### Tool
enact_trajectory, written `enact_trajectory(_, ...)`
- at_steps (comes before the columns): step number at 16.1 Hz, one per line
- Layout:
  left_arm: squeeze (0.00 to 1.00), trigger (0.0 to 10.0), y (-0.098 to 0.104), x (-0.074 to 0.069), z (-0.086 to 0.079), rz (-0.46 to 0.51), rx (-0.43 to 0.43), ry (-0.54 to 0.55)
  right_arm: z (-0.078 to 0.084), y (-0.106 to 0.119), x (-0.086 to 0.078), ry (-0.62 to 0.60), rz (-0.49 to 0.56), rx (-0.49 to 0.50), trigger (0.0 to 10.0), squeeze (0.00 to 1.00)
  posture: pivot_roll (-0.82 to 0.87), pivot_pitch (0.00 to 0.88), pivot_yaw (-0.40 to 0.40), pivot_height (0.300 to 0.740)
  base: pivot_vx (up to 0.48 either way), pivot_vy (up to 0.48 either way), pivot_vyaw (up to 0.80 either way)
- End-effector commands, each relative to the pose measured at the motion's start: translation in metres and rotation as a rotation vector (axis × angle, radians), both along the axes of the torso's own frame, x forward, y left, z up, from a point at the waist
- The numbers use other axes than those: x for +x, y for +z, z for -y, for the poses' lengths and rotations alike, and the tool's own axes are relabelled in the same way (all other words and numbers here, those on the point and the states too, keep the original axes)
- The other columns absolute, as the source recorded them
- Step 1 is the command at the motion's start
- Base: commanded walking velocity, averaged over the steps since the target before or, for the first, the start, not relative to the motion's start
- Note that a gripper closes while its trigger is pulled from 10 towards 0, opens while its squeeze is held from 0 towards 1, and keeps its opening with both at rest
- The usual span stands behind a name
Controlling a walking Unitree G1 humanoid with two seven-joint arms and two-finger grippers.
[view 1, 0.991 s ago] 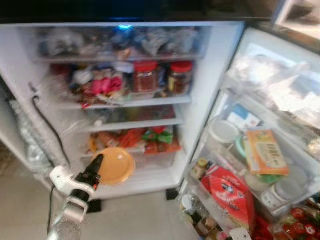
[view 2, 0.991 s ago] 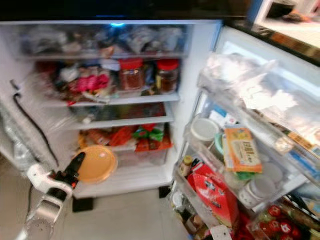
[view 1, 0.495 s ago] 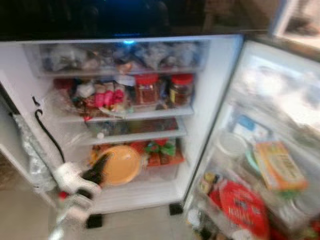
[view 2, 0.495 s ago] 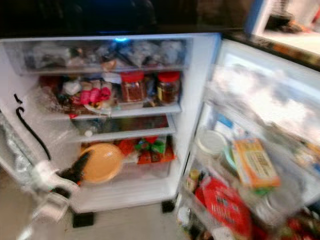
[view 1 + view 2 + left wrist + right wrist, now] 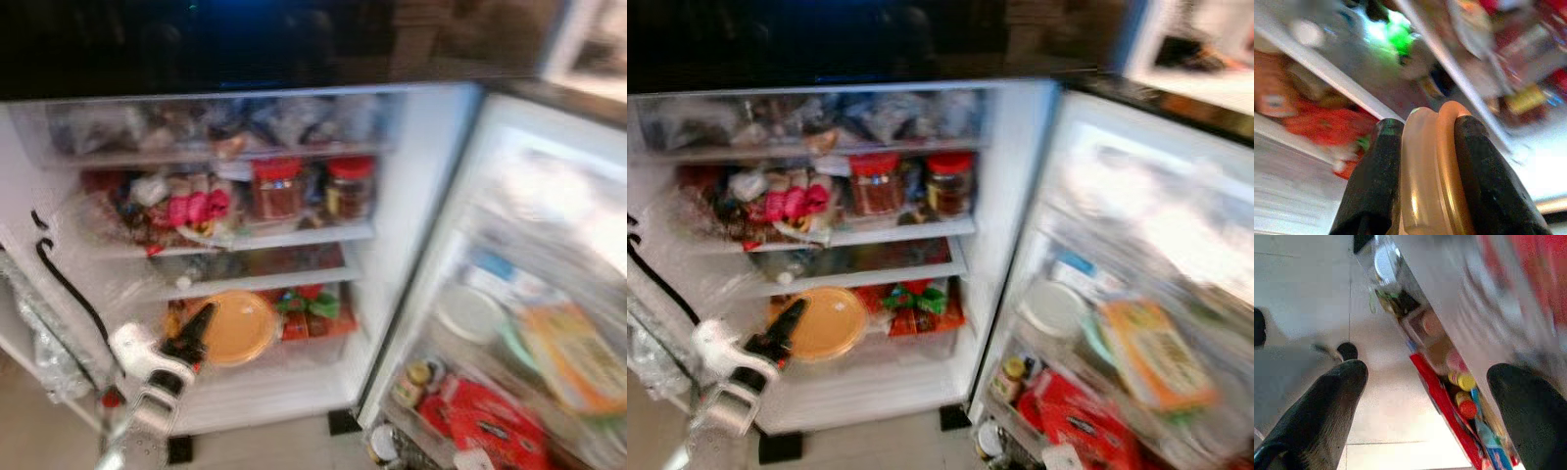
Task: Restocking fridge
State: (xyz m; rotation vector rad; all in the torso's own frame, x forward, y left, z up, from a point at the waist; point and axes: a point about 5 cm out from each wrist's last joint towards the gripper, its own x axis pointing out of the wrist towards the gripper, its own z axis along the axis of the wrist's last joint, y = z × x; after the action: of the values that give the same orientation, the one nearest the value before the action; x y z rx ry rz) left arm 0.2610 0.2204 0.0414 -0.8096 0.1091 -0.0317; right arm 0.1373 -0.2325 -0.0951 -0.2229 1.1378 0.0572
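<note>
The fridge (image 5: 416, 196) stands open before me, its shelves packed with jars and packets. My left gripper (image 5: 198, 328) is shut on the rim of a round orange lidded container (image 5: 237, 327), held in front of the lower shelf. In the left wrist view both black fingers (image 5: 1376, 181) pinch the container's orange rim (image 5: 1432, 171). In the right wrist view my right gripper (image 5: 1425, 396) hangs open, its fingers (image 5: 1327, 401) wide apart, over the floor beside the door's bottom bin.
Two red-lidded jars (image 5: 279, 186) stand on the second shelf. Red and green packets (image 5: 313, 308) lie behind the container. The open door (image 5: 529, 323) at right holds a white tub (image 5: 470, 313), an orange carton (image 5: 578, 357) and a red pack (image 5: 485, 421). A black cable (image 5: 64, 284) hangs along the left wall.
The camera has tilted and the whole picture has shifted down and blurred. My left gripper has carried the orange container slightly up and closer to the lower shelf.
</note>
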Motion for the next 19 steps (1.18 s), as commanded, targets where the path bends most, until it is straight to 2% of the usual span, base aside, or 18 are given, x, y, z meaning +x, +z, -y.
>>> enact_trajectory(1,0.0,10.0,0.0012,0.0038,0.0053,0.002,0.027,-0.015,0.0058,0.0034,0.0046,-0.006,0.029,-0.012,10.0,0.0,-0.11,0.0,-0.054,0.74,0.0,0.0,0.0)
enact_trajectory(12,0.0,10.0,0.0003,0.0053,0.008,0.001,0.056,-0.025,0.0048,0.0033,0.0047,0.011,0.028,-0.013,10.0,0.0,-0.11,0.0,-0.052,0.74,0.0,0.0,0.0)
enact_trajectory(17,0.0,10.0,-0.0002,0.0055,0.0093,-0.002,0.067,-0.032,0.0047,0.0033,0.005,0.022,0.025,-0.014,10.0,0.0,-0.11,0.0,-0.053,0.74,0.0,0.0,0.79)
enact_trajectory(19,0.0,10.0,-0.0003,0.0057,0.0093,-0.003,0.071,-0.032,0.0046,0.0032,0.0046,0.003,0.028,-0.007,10.0,0.0,-0.11,0.0,-0.053,0.74,0.0,0.0,0.28)
